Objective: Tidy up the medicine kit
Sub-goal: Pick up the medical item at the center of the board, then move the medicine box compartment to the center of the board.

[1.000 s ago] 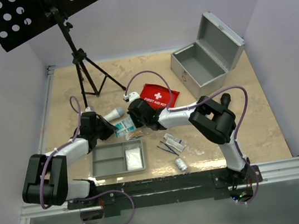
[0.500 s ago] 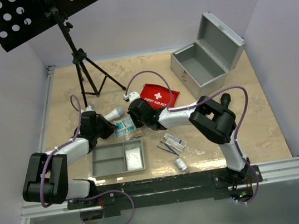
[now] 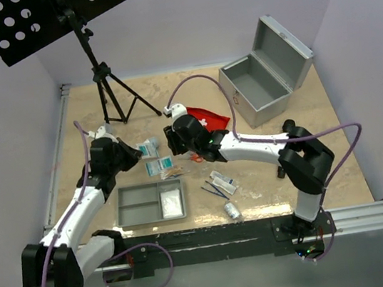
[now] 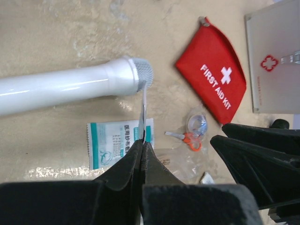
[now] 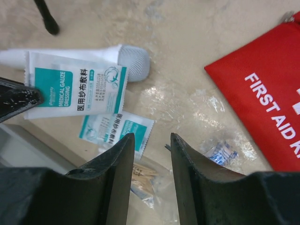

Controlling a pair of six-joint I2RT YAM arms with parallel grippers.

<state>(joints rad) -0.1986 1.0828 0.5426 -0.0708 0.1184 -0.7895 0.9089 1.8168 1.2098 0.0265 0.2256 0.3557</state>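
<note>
table (image 3: 338,157): beige | on it: metal case (image 3: 260,84) (lid open), red pouch (image 3: 215,120), grey tray (image 3: 139,214), gauze packet (image 3: 160,166), tripod (image 3: 103,84)

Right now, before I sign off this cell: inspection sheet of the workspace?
Surface: beige table, mottled, with items scattered mid-table.
Job's things: metal case open, looks empty; red pouch lying flat; grey tray with one white packet in its right compartment.
Clutter: second gauze packet, white tube, small scissors and vial, all loose on the table.
Claws: left claw shut on gauze packet; right claw open, holding nothing.
Cables: purple cables looped along both arms.
Surroundings: black tripod stand far left; plain walls.
</note>
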